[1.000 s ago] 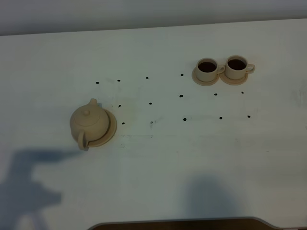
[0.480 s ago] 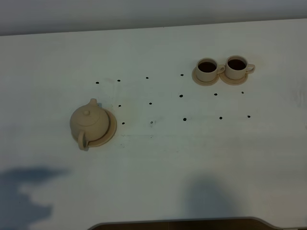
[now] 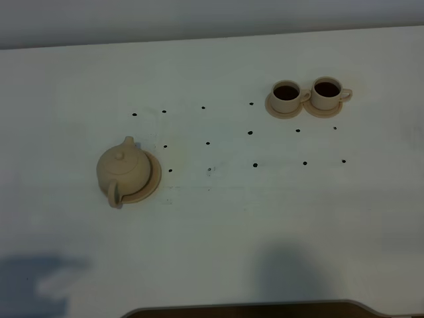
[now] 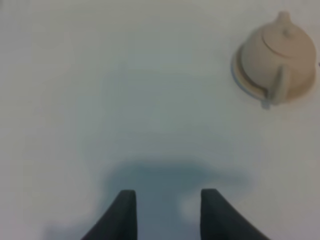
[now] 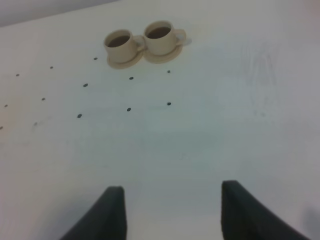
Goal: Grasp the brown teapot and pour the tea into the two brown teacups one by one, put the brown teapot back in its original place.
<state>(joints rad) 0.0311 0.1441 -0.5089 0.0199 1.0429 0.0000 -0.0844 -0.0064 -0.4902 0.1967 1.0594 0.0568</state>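
Both arms sat at the near edge of the white table [image 3: 218, 225], out of the high view. The left gripper [image 4: 166, 212] had its jaws parted with nothing between them, touching nothing, bare table under it; the right gripper [image 5: 170, 212] likewise, spread wider and empty. Further out on the left side the brown teapot [image 3: 121, 168] sat upright on its wide saucer [image 3: 153, 177], lid on, loop handle facing the near edge, spout pointing away. Farthest, right of centre, the two teacups [image 3: 309, 93] stood side by side on small saucers that touch or nearly touch, both showing dark liquid inside. Judging from that, pouring looked done and the pot was on its place, so the task read as finished or nearly so. The next move likely needed only parking the arms clear; no grasp seemed called for.
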